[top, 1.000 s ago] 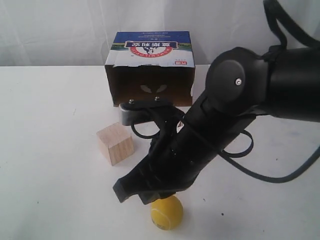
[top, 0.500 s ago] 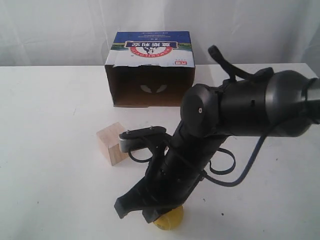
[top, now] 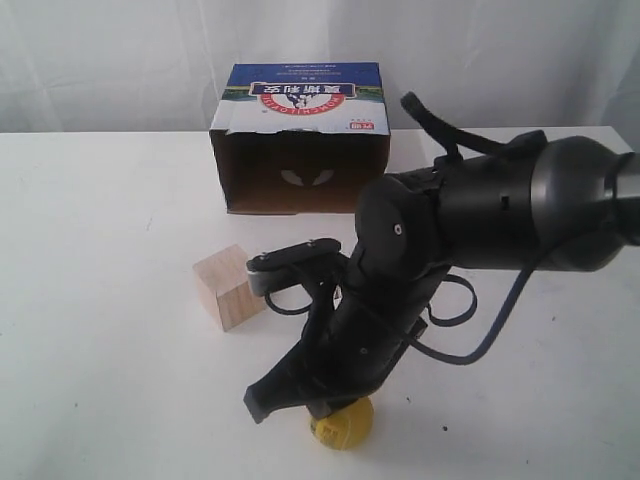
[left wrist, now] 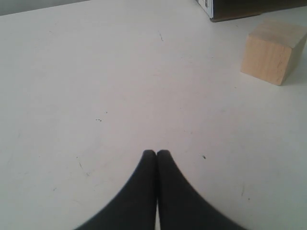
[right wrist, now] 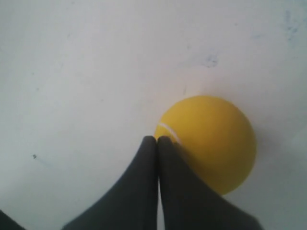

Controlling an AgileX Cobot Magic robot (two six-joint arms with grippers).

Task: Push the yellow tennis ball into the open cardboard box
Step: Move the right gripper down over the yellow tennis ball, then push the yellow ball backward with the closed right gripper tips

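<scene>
The yellow tennis ball [top: 345, 427] lies near the table's front edge, half hidden under my right arm. In the right wrist view the ball [right wrist: 211, 143] shows its pale seam, and my right gripper [right wrist: 157, 139] is shut, its closed fingertips resting against the ball's side with nothing held. The open cardboard box [top: 300, 135] stands at the back centre, its dark opening facing the front. My left gripper [left wrist: 157, 153] is shut and empty over bare table; it does not show in the exterior view.
A pale wooden cube [top: 230, 287] sits between the ball and the box, left of my right arm; it also shows as the cube [left wrist: 272, 57] in the left wrist view, beside a corner of the box [left wrist: 240, 8]. The table is white.
My right arm has folded down low over the ball, covering more of it, then shifted slightly to the right. The ball has moved a little back and to the right.
</scene>
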